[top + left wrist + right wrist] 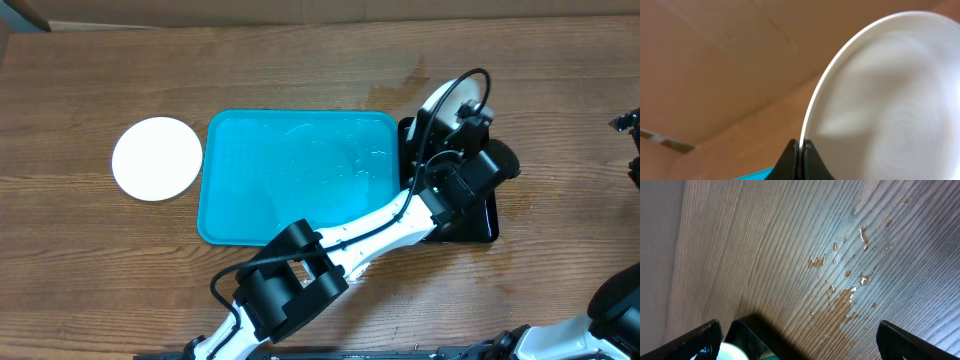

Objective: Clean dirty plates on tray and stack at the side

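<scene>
At the narrow black plastic tray, a round white plate is clamped by its rim in the left gripper. Firm pressure is advised during transfer.

Black tray on a wooden table, with spilled water and a cardboard wall
The narrow black tray lies on brown wood grain. Just beyond the tray's far end, a wet patch darkens the table. The right wrist view shows scattered droplets glinting on the grain. Well behind the tray, pale cardboard edges the table's far side.
</scene>
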`<state>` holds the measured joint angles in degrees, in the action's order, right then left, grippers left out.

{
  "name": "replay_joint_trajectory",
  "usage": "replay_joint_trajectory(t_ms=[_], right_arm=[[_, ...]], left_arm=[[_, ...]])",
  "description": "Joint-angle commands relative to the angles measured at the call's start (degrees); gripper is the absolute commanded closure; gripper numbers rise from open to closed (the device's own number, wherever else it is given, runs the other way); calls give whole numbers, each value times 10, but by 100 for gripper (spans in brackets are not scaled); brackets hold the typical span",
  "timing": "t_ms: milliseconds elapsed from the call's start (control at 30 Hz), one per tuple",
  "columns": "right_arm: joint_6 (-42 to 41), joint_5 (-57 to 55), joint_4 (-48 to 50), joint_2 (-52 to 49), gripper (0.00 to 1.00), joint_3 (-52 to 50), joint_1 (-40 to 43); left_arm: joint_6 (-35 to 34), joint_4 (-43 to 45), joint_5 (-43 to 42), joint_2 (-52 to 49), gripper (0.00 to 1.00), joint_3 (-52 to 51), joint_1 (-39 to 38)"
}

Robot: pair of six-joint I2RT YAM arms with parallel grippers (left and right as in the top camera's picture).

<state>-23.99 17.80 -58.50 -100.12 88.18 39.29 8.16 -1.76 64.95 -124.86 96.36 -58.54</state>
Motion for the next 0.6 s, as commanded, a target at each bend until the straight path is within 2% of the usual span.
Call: replay_joint_trajectory(t_ms=[0, 100, 233, 567], right_arm=[[-2, 3, 2, 17, 0, 16, 1], [-3, 3, 2, 17, 0, 16, 1], [-2, 3, 2, 17, 0, 16, 1], [-3, 3, 2, 17, 0, 16, 1]], left_arm=[[152, 96, 69, -3, 96, -1, -8], [228, 172, 77, -3, 96, -1, -15], [277, 215, 77, -3, 96, -1, -20], [295, 244, 114, 1, 96, -1, -20]])
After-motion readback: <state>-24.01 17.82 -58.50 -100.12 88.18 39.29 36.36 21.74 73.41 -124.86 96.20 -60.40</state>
